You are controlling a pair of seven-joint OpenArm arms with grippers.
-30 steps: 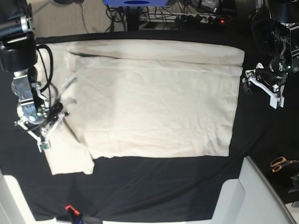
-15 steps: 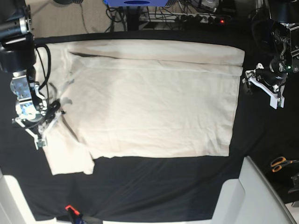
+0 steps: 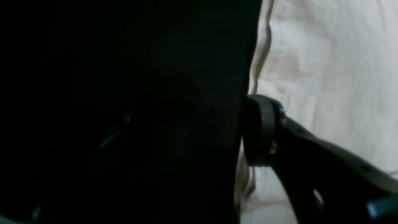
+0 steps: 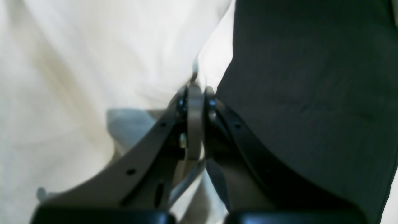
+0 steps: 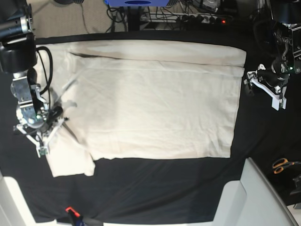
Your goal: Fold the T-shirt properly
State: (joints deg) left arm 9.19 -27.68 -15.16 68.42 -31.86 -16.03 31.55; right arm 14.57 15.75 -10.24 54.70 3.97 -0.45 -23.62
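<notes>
The cream T-shirt (image 5: 155, 99) lies spread flat on the black table cloth (image 5: 155, 188), one short sleeve (image 5: 70, 160) sticking out at the lower left. My right gripper (image 5: 43, 139) is at that left side, and in the right wrist view its jaws are shut (image 4: 195, 102) on a thin fold of the T-shirt's edge (image 4: 93, 62). My left gripper (image 5: 265, 89) hovers open just off the shirt's right edge. In the left wrist view only one dark fingertip (image 3: 259, 130) shows, beside the hem (image 3: 326, 62); the other is lost in the dark.
Orange-handled scissors (image 5: 282, 165) lie at the right edge. White panels (image 5: 254, 197) rise at the bottom right. Cables and a power strip (image 5: 202, 19) run behind the table. A small red item (image 5: 70, 210) sits at the front left.
My right gripper has closed onto the T-shirt's edge by the left sleeve, after shifting slightly out and back. The left arm has stayed where it was.
</notes>
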